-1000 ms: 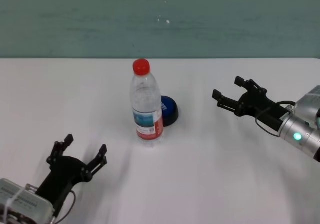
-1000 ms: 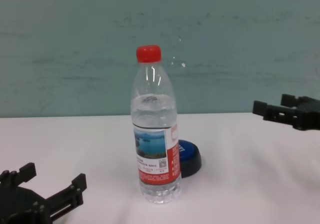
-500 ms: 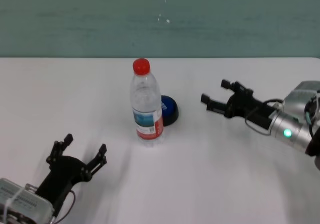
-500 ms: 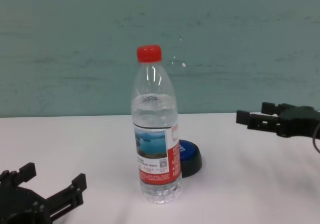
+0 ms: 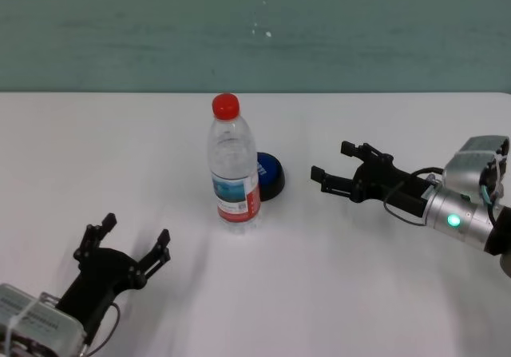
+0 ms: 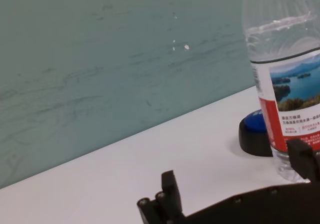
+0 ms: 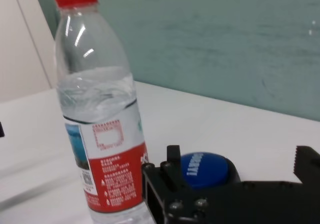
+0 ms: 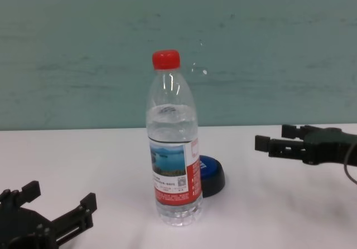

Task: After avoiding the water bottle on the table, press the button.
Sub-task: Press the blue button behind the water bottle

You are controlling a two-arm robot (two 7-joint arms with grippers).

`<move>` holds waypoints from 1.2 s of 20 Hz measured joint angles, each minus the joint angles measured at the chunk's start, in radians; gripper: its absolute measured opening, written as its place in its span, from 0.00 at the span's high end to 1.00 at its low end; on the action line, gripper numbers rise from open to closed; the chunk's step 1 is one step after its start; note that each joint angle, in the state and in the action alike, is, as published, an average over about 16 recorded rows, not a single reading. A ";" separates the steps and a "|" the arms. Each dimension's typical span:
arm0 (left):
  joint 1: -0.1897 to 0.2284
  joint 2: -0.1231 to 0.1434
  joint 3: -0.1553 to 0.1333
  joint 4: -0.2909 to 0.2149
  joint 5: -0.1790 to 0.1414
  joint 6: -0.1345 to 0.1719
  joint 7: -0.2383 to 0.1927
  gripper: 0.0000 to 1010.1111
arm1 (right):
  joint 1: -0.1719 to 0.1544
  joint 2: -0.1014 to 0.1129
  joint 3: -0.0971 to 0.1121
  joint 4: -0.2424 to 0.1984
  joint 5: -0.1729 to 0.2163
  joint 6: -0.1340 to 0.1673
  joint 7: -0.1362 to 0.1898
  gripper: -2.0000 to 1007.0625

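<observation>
Item 1, water bottle point(image 5: 234, 169): clear plastic w/ red screw cap, blue-landscape label w/ red band, part filled; stands upright approx. mid tabletop, well in from every edge. Item 2, button point(image 5: 269, 176): low blue dome on black base, sits just behind the bottle toward the far edge and slightly toward the right edge, touching or nearly so (cannot tell which); from the near edge the bottle masks part of it, so the bottle reads as the obstacle and a straight-ahead reach looks blocked. Item 3, table point(image 5: 335, 293): plain white top, carries both. Item 4, right gripper point(image 5: 332, 170): fingers spread apart, nothing held; hangs low over the tabletop on the right-edge side of the button, tips aimed at it, a bare gap of table between; approach from that flank prob. chosen bc it skirts the bottle. Rel. to this gripper: button directly ahead, near, not touched; bottle beyond and to the near-edge side of it. In the right wrist view the dome shows just past the fingertips. Item 5, left gripper point(image 5: 134, 245): parked nr the near-left corner, fingers open, empty, well apart from the bottle.
</observation>
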 joint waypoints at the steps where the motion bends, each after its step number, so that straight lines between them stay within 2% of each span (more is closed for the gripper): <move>1: 0.000 0.000 0.000 0.000 0.000 0.000 0.000 0.01 | 0.000 0.002 -0.003 -0.001 0.001 0.002 0.000 0.00; 9: 0.000 0.000 0.000 0.000 0.000 0.000 0.000 0.01 | 0.002 0.008 -0.013 -0.005 0.003 0.013 -0.004 0.00; 15: 0.000 0.000 0.000 0.000 0.000 0.000 0.000 0.01 | 0.021 0.018 -0.024 0.004 -0.004 0.021 0.001 0.00; 20: 0.000 0.000 0.000 0.000 0.000 0.000 0.000 0.01 | 0.056 0.034 -0.043 0.025 -0.012 0.033 0.010 0.00; 24: 0.000 0.000 0.000 0.000 0.000 0.000 0.000 0.01 | 0.102 0.048 -0.067 0.055 -0.022 0.047 0.024 0.00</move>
